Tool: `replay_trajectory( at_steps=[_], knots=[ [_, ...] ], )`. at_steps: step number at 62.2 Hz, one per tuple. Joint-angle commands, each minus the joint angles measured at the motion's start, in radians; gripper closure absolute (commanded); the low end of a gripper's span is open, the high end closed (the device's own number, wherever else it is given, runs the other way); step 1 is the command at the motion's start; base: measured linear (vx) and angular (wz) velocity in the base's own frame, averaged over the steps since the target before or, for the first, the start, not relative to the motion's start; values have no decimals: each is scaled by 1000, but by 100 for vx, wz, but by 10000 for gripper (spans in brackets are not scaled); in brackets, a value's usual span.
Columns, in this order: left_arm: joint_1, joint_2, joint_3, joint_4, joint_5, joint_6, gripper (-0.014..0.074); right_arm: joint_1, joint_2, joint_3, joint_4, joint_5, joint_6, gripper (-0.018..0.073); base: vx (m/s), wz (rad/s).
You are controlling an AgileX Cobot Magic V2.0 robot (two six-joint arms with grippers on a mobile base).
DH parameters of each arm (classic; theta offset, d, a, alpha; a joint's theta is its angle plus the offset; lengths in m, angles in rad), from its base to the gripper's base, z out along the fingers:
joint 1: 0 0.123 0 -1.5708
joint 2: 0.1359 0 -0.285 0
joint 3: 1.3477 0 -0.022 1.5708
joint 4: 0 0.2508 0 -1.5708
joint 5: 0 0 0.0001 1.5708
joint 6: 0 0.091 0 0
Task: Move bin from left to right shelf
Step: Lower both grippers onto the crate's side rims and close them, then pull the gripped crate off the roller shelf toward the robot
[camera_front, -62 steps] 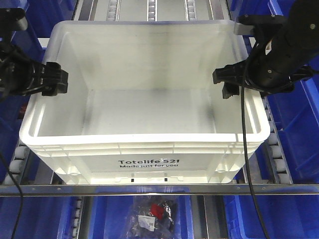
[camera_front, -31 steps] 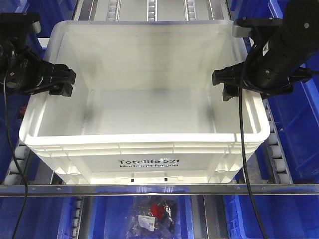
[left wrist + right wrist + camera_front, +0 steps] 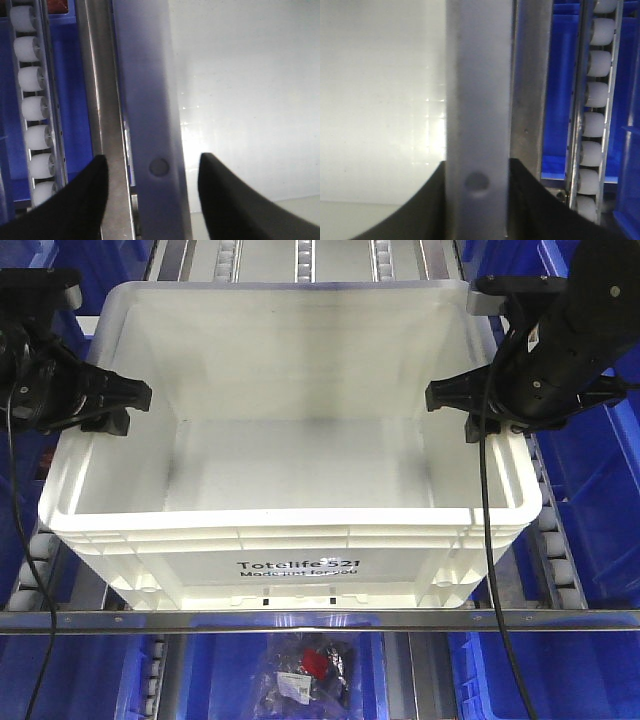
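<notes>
The white bin (image 3: 300,545), printed "Totelife 521", sits on the roller shelf at the centre of the front view. My left gripper (image 3: 122,405) straddles its left rim (image 3: 150,90). In the left wrist view the left gripper (image 3: 152,167) is open, with a gap on each side of the rim. My right gripper (image 3: 458,410) is at the bin's right rim (image 3: 477,75). In the right wrist view the right gripper (image 3: 477,175) is shut on that rim, both black fingers pressed against it.
Blue bins (image 3: 595,500) flank the white one on the right and at the far left (image 3: 25,470). White rollers (image 3: 31,107) (image 3: 596,95) run beside the metal side rails. A metal front rail (image 3: 320,620) crosses below, with a clear bag of parts (image 3: 305,675) under it.
My left gripper stayed at the bin's left rim and now straddles it. My right gripper stayed at the right rim, with its lower finger shifted to the right.
</notes>
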State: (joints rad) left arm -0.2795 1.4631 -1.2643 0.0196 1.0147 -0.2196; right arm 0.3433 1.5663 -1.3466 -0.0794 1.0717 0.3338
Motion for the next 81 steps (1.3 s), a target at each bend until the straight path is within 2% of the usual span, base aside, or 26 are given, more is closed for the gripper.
replay_trajectory(
  at_steps=[1,12,23,42,81],
  knots=[
    [-3,-33,-32,-2,-38,-9,311,1,-35,-31,-23,-19,4,420,0,0],
    [-3,-33,-32,-2,-48,-9,406,1,-35,-31,-23,-19,4,500,0,0],
    [-3,-33,-32,-2,-48,-9,446,1,-35,-31,-23,-23,4,533,0,0],
    [-3,-47,-32,-3,-47,-9,444,1,-43,-31,-22,-24,4,531,0,0],
    [-3,-235,-32,-39,-94,-9,444,1,-189,-31,-18,-41,4,531,0,0]
  ],
)
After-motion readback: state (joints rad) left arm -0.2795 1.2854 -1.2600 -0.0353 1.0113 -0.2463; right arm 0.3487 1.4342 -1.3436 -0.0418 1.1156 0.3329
